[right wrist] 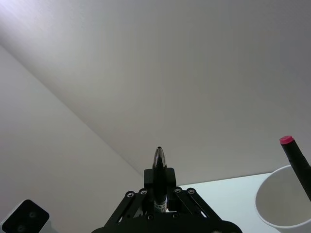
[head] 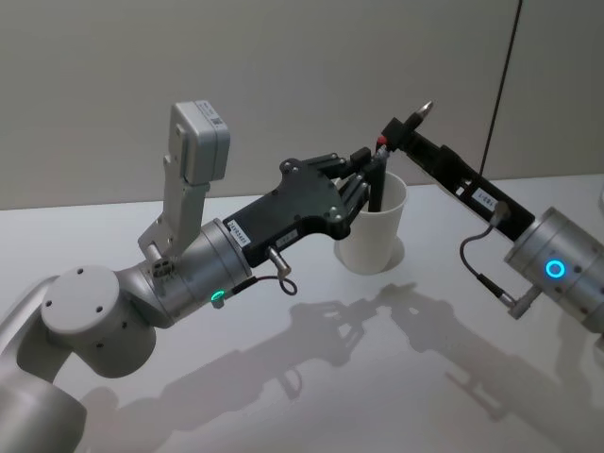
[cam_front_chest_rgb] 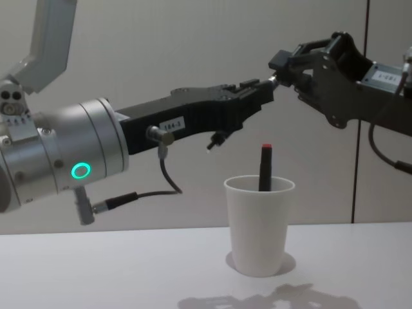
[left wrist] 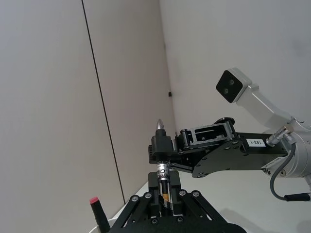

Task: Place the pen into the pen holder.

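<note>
Pen point(head: 422, 111): black barrel, silver pointed tip. It is in the air over the pen holder point(head: 377, 236), not in it. In the head view it slants up and away, tip uppermost.

Both hands are on the pen at once. In the left wrist view the barrel point(left wrist: 163, 170) rises out of the slot between the left hand's point(left wrist: 163, 206) fingers, which are clamped on its lower part. The right hand point(left wrist: 163, 145) is clenched on it higher up, just under the tip. The right wrist view agrees: the tip point(right wrist: 159, 165) pokes out beyond the right hand's point(right wrist: 159, 187) closed fingers.

In the chest view the left hand point(cam_front_chest_rgb: 261, 90) reaches in from the left and the right hand point(cam_front_chest_rgb: 280, 67) from the right. Their fingertips almost touch, well above the cup rim. In the head view the left hand point(head: 366, 170) sits just over the near-left rim of the holder, and the right hand point(head: 396, 132) is above its far side.

Pen holder: plain white paper cup with a rolled rim point(cam_front_chest_rgb: 259, 225), upright on the surface point(cam_front_chest_rgb: 129, 270). A red-capped marker point(cam_front_chest_rgb: 264, 167) stands in it, its dark body leaning on the rim and the red end above the lip. It also shows in the head view point(head: 380, 143) and the right wrist view point(right wrist: 294, 155), beside the cup's open mouth point(right wrist: 277, 204).

Surface point(head: 283, 396): white, with the arms' shadows falling in front of the cup.
</note>
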